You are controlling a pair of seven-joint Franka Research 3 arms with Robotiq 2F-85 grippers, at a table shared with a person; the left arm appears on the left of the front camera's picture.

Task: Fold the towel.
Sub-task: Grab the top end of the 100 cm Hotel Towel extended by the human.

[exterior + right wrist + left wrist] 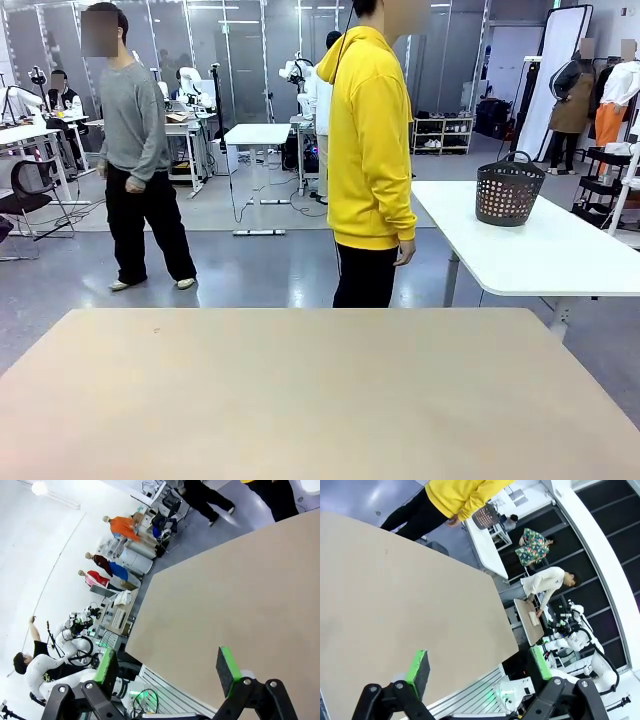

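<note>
Towel not yet on tan surface [320, 400]; whether it lies in dark basket [508, 192] on white surface [540, 255] behind, cannot tell. Left tool [480, 663], right tool [166, 664] hang wide over near edge. Best: wait till cloth spread flat, then pinch corners.

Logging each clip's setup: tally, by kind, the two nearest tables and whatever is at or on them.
beige table: 1
white table: 1
dark perforated basket: 1
person in yellow hoodie: 1
open grippers: 2 (left gripper, right gripper)
Total: 6
</note>
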